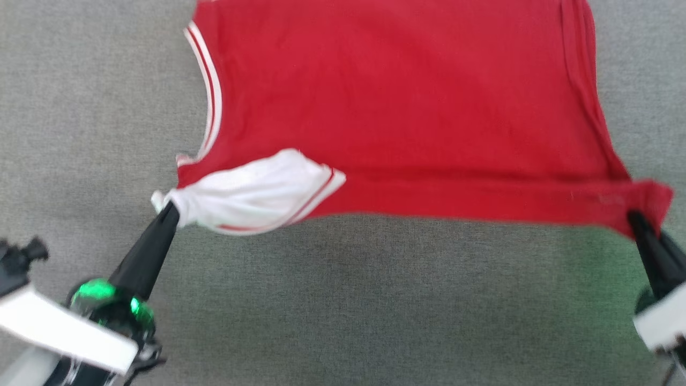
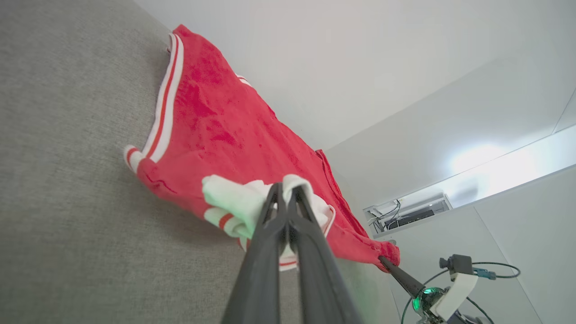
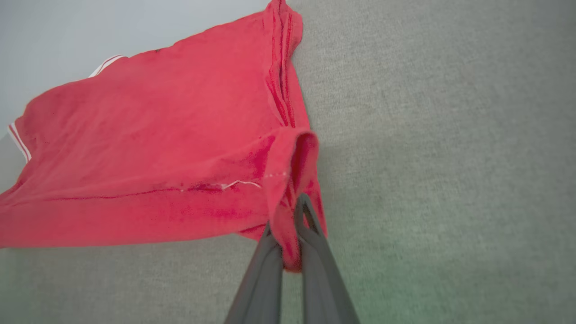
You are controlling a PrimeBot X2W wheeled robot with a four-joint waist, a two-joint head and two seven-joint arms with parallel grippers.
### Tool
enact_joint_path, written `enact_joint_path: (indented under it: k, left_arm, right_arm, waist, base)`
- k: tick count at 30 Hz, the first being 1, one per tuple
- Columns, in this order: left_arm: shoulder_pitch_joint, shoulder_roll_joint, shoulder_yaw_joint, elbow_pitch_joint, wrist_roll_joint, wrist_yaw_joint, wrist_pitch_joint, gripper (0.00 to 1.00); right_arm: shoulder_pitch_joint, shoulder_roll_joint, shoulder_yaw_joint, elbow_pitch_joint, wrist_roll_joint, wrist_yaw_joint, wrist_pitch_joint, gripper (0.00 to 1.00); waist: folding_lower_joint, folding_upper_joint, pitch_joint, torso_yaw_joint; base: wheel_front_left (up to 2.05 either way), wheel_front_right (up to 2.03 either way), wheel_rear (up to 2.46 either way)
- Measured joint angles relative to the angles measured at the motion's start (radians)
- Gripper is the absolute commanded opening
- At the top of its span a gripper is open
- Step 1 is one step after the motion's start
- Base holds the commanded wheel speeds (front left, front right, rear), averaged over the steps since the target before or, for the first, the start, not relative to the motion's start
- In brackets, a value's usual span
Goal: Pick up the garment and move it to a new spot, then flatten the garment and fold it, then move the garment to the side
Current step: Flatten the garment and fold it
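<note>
Closest in, at the lower left of the head view, the left gripper (image 1: pixel 167 212) has its dark fingers pressed together on a bunched white sleeve end (image 1: pixel 252 193), with the cloth gathered into a knot at the tips. From that pinch the red shirt (image 1: pixel 402 107) spreads away over the grey worktop (image 1: pixel 375 300). Its striped neck trim (image 1: pixel 211 96) curves along the left edge. Its near edge is stretched in a nearly straight line between the two grippers and appears lifted a little, with a shadow beneath it. At the far right, the right gripper (image 1: pixel 635 217) is clamped on the shirt's red corner, which wraps around the fingers in the right wrist view. The shirt's far part lies flat on the worktop.
</note>
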Motion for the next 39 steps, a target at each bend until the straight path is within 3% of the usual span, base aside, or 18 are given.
enact_joint_path:
  k: [7,14,31,39]
  left_arm:
    - [0.197,0.008,0.092,-0.103,0.018,0.0,-0.001,0.0]
    - [0.249,0.001,0.128,-0.159,0.035,0.0,-0.001,0.0]
    - [-0.188,-0.072,0.01,0.099,0.013,0.0,0.011,0.0]
    - [-0.249,-0.092,-0.009,0.235,-0.003,0.0,0.007,0.0]
  right_arm:
    - [0.171,0.0,-0.031,-0.093,0.078,0.0,0.022,0.0]
    - [0.217,0.0,-0.05,-0.127,0.118,0.0,0.022,0.0]
    - [-0.17,-0.001,0.049,0.178,0.023,0.0,-0.018,0.0]
    - [-0.238,0.0,0.059,0.288,-0.011,0.0,-0.094,0.0]
  waist:
    - [0.0,0.0,-0.032,-0.002]
    - [0.0,0.0001,-0.043,-0.006]
    - [0.0,0.0,0.024,-0.025]
    - [0.0,0.0,0.074,-0.034]
  base:
    - [0.0,0.0,0.0]
    - [0.0,0.0,0.0]
    - [0.0,0.0,0.0]
    - [0.0,0.0,0.0]
